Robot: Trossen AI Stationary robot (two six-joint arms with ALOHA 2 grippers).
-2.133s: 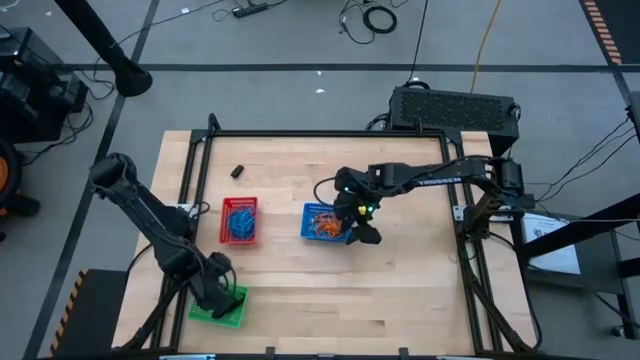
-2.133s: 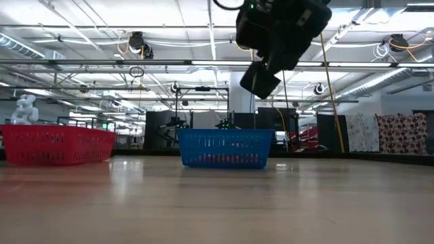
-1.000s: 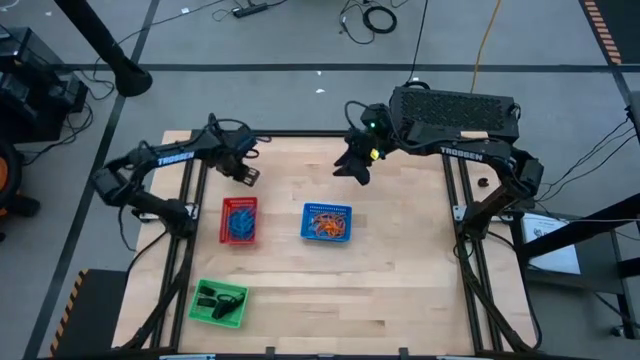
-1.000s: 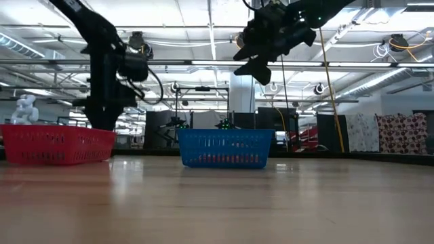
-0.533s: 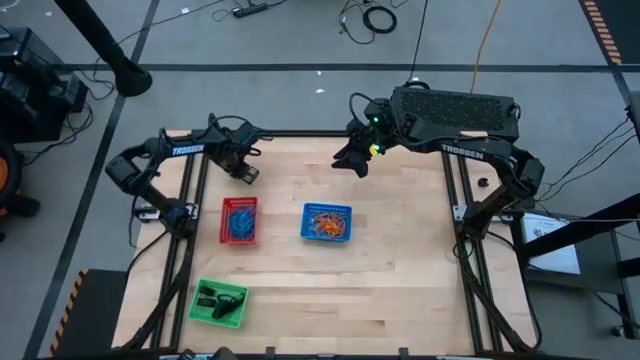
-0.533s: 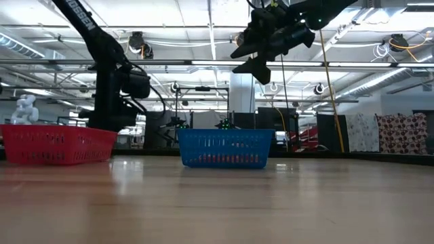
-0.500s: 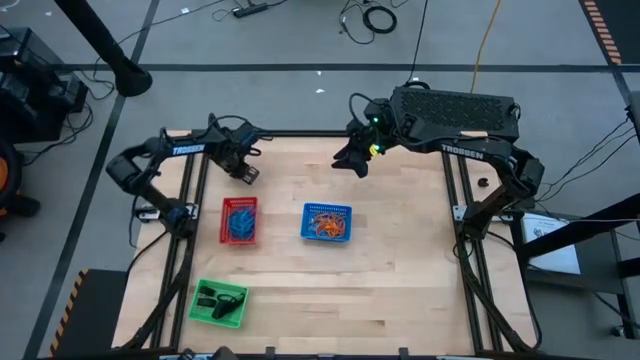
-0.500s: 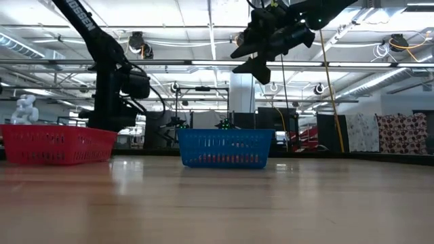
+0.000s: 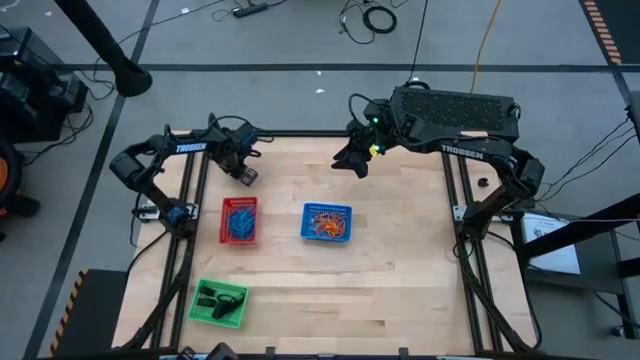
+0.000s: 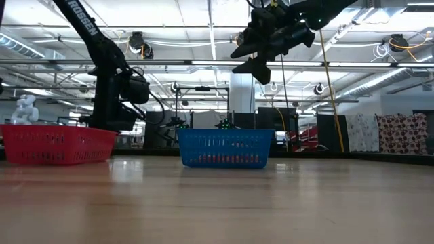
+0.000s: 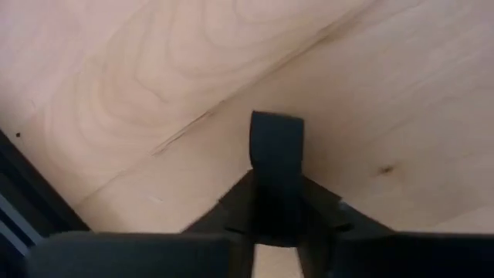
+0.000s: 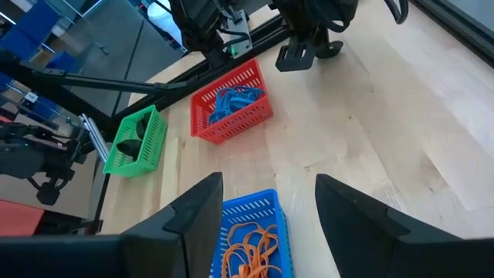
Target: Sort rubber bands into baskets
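L arm reaches along the far-left edge of the table, left gripper (image 9: 246,175) low near the surface, fingers (image 11: 276,158) slightly open around a small black object. R arm stretches in from the far-right corner, right gripper (image 9: 359,166) held high w/ fingers (image 12: 202,210) half open, pointing down.

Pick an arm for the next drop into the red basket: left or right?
Left, probably. The left gripper hangs low just beyond the red basket. The right gripper, jaws open and empty, is raised high past the blue basket, farther from the red one.
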